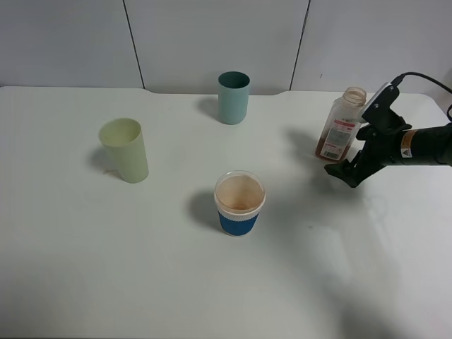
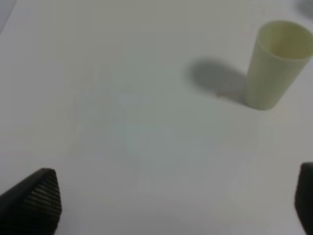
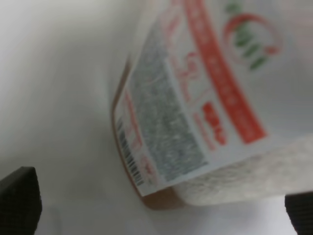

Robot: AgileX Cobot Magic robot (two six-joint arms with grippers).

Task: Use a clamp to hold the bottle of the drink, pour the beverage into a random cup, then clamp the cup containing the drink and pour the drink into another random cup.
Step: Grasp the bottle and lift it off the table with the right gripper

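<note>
Here, the uncapped drink bottle (image 1: 344, 123) stands upright at the far right of the white desk (image 1: 106, 268), with a little brown liquid low inside and a white label with red print. The right claw (image 1: 351, 166) sits just beside its base, fingers spread wide; in the right wrist view the bottle fills the space ahead of the two dark tips, and neither tip is seen pressing on it. The left claw (image 2: 168, 205) is spread too, over bare desk, with the pale green cup (image 2: 276, 63) ahead. A teal cup (image 1: 234, 97) stands at the far middle. A clear cup with a blue sleeve (image 1: 240, 203) stands near the centre, brownish inside.
</note>
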